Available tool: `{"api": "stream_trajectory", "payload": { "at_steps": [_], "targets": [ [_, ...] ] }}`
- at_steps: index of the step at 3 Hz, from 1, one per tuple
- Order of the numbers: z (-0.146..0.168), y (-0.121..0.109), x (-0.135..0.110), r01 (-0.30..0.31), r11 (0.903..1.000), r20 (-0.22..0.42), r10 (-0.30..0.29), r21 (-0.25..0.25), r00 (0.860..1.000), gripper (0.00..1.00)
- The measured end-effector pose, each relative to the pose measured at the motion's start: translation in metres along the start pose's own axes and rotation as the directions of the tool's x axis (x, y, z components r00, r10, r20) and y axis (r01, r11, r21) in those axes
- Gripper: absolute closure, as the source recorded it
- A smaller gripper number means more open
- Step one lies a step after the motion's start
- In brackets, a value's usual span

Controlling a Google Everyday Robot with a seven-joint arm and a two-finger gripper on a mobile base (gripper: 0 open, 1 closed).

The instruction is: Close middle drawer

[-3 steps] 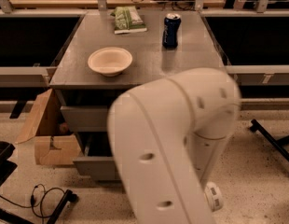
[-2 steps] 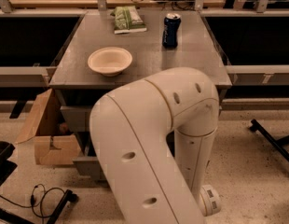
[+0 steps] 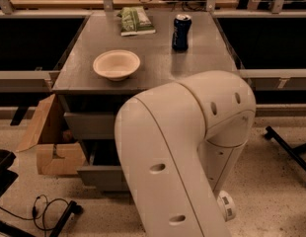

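**A:** Where is the wide grey wooden middle drawer (image 3: 101,177)?

**B:** It is pulled out from the front of the grey cabinet. Its flat front stands forward of the topmost drawer front (image 3: 89,126) above it, and the dark inside of the box shows between the two. The right part of it is hidden behind the big cream-white robot arm (image 3: 187,152), which fills the foreground.

**A:** And the gripper?

**B:** It is out of sight, hidden by the bulk of the arm. I cannot tell whether it is apart or together.

**A:** What stands on the worktop (image 3: 158,63)?

**B:** A shallow cream round bowl (image 3: 116,64) sits near the front left corner. A dark blue drinks can (image 3: 181,32) stands upright toward the back right. A green snack packet (image 3: 136,20) lies flat at the back edge, just left of the can.

**A:** And on the floor?

**B:** An open brown cardboard box (image 3: 47,142) sits against the cabinet's left side, just beside the drawers. A black cable (image 3: 44,212) is looped on the speckled floor in front of the box.
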State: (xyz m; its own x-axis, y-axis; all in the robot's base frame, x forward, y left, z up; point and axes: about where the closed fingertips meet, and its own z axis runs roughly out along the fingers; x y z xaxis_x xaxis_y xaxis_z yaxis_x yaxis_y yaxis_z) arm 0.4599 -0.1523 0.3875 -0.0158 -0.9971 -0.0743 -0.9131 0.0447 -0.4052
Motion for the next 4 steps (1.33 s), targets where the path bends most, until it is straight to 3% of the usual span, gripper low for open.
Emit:
{"api": "stream_trajectory", "payload": {
  "at_steps": [2, 3, 4],
  "targets": [
    [0.026, -0.076, 0.026, -0.016, 0.9971, 0.084, 0.01, 0.075, 0.996, 1.0],
    [0.04, -0.109, 0.013, -0.01, 0.9949, 0.155, -0.006, 0.101, 0.988, 1.0],
    [0.035, -0.106, 0.01, -0.023, 0.9939, 0.172, 0.004, 0.108, 0.985, 1.0]
  ]
}}
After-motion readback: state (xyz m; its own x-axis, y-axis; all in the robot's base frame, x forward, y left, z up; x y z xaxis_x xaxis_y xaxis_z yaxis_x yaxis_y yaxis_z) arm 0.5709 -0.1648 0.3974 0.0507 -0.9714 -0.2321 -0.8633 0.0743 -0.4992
